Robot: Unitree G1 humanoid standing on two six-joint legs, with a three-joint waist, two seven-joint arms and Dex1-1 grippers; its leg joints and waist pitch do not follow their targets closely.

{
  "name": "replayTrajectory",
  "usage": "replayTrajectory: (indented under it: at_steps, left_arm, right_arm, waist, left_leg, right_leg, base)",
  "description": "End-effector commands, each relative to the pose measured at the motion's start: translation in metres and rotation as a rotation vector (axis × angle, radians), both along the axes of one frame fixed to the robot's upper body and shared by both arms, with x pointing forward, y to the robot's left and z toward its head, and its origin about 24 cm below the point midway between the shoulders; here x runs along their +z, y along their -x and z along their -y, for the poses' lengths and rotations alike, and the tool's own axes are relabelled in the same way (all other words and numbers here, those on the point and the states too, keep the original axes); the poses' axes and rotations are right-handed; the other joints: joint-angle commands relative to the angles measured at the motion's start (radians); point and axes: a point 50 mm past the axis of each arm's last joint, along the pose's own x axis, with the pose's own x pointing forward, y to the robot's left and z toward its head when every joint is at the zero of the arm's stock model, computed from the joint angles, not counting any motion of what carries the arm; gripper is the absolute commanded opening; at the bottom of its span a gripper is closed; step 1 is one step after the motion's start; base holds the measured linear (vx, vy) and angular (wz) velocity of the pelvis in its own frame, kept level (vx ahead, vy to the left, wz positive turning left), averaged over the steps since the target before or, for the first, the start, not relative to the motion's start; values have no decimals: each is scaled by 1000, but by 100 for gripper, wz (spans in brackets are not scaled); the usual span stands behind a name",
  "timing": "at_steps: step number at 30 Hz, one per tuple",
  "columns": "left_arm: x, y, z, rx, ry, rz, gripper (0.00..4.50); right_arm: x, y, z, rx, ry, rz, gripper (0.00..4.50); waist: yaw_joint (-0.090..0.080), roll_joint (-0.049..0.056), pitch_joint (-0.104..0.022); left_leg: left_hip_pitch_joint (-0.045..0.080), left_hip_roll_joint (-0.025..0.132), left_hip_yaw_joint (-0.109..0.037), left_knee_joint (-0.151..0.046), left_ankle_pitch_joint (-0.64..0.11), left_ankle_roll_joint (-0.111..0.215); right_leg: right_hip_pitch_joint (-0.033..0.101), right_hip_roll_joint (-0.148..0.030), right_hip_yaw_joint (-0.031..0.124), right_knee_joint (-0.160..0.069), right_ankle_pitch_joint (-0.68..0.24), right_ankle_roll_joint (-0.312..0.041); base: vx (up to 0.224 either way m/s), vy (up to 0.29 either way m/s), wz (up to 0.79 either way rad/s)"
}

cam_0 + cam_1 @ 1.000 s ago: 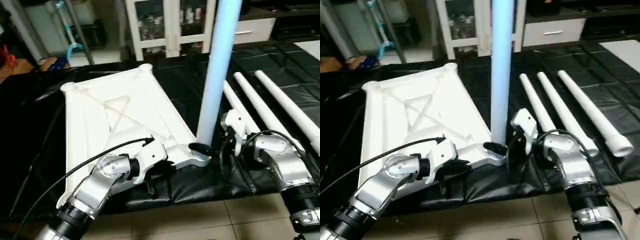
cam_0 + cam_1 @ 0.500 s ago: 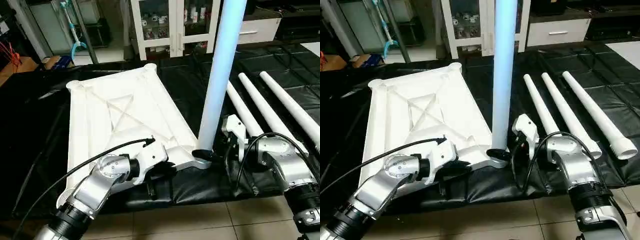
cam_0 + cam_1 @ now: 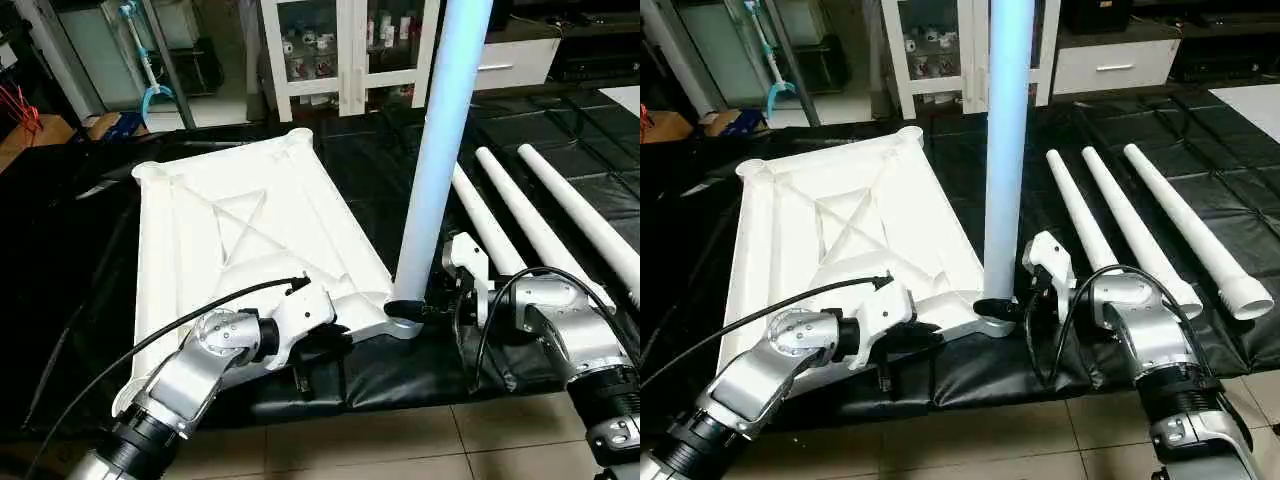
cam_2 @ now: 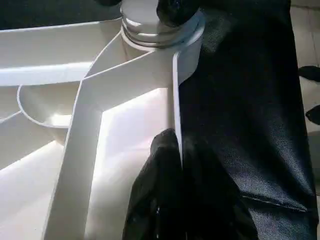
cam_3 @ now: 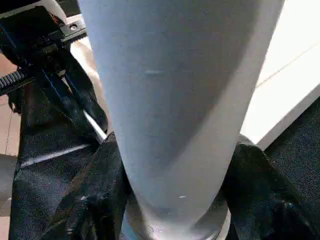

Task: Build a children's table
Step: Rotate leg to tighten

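The white tabletop [image 3: 230,240] lies underside up on a black cloth, ribs and round corner sockets showing. One white leg [image 3: 440,150] stands upright in its near right corner socket [image 4: 155,25]. My left gripper [image 4: 177,165] is shut on the thin rim wall of the tabletop's near edge, just left of that socket. My right gripper [image 3: 415,310] reaches in from the right at the foot of the upright leg. Its black fingers [image 5: 95,200] press against both sides of the leg, just above the socket. Three more legs [image 3: 1135,225] lie side by side on the cloth to the right.
A white glass-door cabinet [image 3: 350,50] stands behind the cloth. Tiled floor [image 3: 400,440] begins right at the cloth's near edge, under my forearms. A black cable [image 3: 200,310] runs over my left wrist. The loose legs lie close beside my right arm.
My right gripper's fingers have closed in on the foot of the upright leg. The left gripper keeps its hold on the rim. The camera tilted slightly at first.
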Motion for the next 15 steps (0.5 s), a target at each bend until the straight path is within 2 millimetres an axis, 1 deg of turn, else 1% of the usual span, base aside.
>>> replayTrajectory:
  at_steps: [1, 8, 11, 12, 13, 14, 15]
  left_arm:
    - [-16, 9, -9, -18, -75, -76, 0]
    - [-16, 9, -9, -20, -75, -77, 0]
    - [-16, 8, -9, -6, -72, -75, 0]
    - [-16, 8, -9, 1, -71, -73, 0]
    - [-16, 5, -7, 25, -73, -68, 0]
    - [-17, 2, -6, 42, -78, -62, 0]
    - [-17, 0, -5, 59, -83, -57, 0]
  right_arm:
    - [-4, 1, 5, -21, 5, -40, 222]
    - [-3, -1, 4, -41, -5, -32, 213]
    - [-7, -8, -3, -143, -8, 12, 212]
    - [-12, -11, -7, -200, 2, 31, 212]
    - [-15, -14, -11, -250, 9, 42, 212]
    - [-17, -15, -14, -277, 9, 45, 211]
    - [-19, -16, -17, -301, 8, 46, 210]
  waist:
    - [2, -21, -57]
    - [2, -22, -57]
    - [-3, -21, -55]
    - [-12, -23, -51]
    - [-15, -22, -49]
    - [-23, -23, -46]
    - [-28, -24, -46]
  left_leg:
    - [21, 73, -31, -87, -309, 70]
    - [20, 73, -30, -86, -303, 73]
    - [17, 72, -31, -89, -320, 63]
    - [14, 70, -35, -93, -366, 42]
    - [16, 69, -35, -95, -389, 32]
    - [19, 69, -38, -98, -436, 8]
    - [22, 69, -40, -98, -458, -2]
  right_leg:
    - [30, -27, 22, -59, -248, -209]
    - [31, -27, 22, -59, -245, -211]
    - [29, -28, 22, -60, -268, -205]
    - [29, -29, 20, -63, -328, -189]
    - [26, -28, 20, -65, -356, -181]
    - [22, -27, 20, -69, -407, -166]
    - [19, -27, 20, -70, -424, -161]
  base:
    - [0, 0, 0]
    - [0, 0, 0]
    - [0, 0, 0]
    - [0, 0, 0]
    - [0, 0, 0]
    - [0, 0, 0]
    - [0, 0, 0]
